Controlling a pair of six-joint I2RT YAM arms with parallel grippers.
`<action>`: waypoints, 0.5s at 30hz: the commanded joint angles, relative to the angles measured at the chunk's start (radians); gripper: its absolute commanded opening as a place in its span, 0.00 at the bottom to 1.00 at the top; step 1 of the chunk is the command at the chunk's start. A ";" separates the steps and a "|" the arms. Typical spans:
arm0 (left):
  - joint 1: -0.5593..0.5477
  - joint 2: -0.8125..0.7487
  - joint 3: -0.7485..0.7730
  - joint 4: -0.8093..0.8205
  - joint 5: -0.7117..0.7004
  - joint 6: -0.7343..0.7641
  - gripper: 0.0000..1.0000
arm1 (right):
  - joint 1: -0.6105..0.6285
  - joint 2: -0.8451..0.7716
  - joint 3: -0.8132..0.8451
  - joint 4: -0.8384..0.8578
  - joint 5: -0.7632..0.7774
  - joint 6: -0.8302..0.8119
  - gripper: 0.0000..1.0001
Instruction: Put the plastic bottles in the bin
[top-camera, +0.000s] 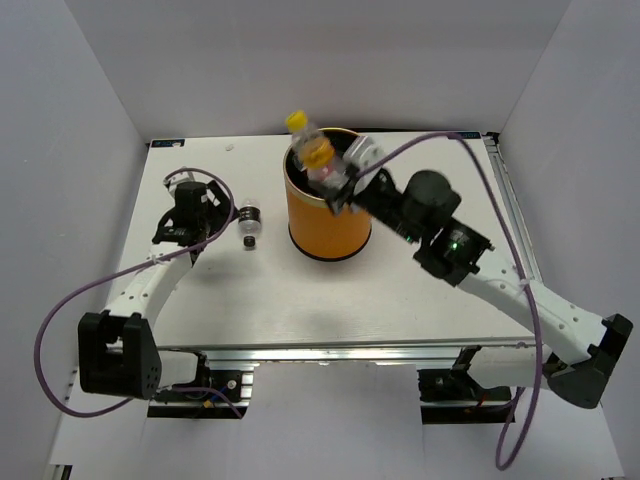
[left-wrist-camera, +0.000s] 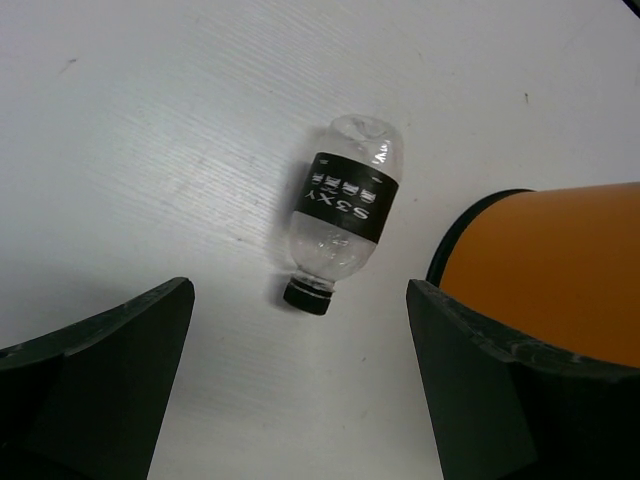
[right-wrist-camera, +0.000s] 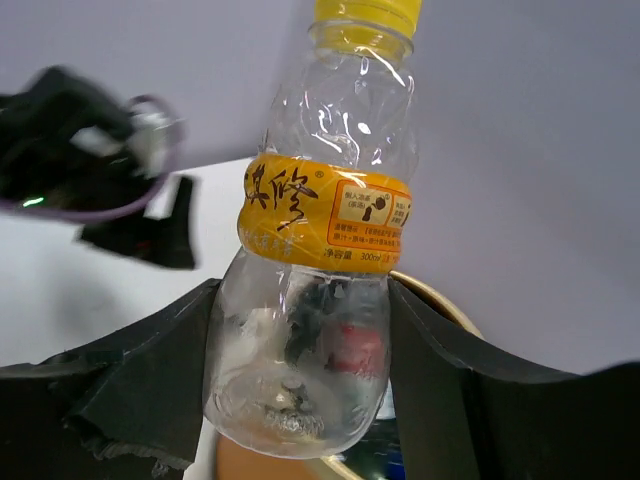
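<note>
My right gripper (top-camera: 338, 186) is shut on a clear bottle (top-camera: 312, 148) with a yellow label and yellow cap, holding it by its base over the open top of the orange bin (top-camera: 328, 212). In the right wrist view the bottle (right-wrist-camera: 325, 300) stands between the fingers (right-wrist-camera: 450, 380), with the bin's pale rim (right-wrist-camera: 440, 300) behind and below it. A clear bottle with a black label and black cap (top-camera: 249, 224) lies on the table left of the bin. My left gripper (top-camera: 200, 226) is open and empty just short of that bottle (left-wrist-camera: 345, 210), cap toward me.
The orange bin wall (left-wrist-camera: 560, 260) fills the right of the left wrist view, close to my left gripper's right finger. White walls enclose the white table (top-camera: 240, 300) on three sides.
</note>
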 joint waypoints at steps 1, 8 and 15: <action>0.006 0.083 0.011 0.141 0.152 0.075 0.98 | -0.179 0.115 0.074 -0.005 -0.011 0.043 0.31; 0.006 0.296 0.115 0.208 0.266 0.164 0.98 | -0.306 0.240 0.173 -0.110 -0.033 0.078 0.70; 0.006 0.382 0.141 0.244 0.306 0.186 0.98 | -0.311 0.188 0.163 -0.144 -0.096 0.092 0.90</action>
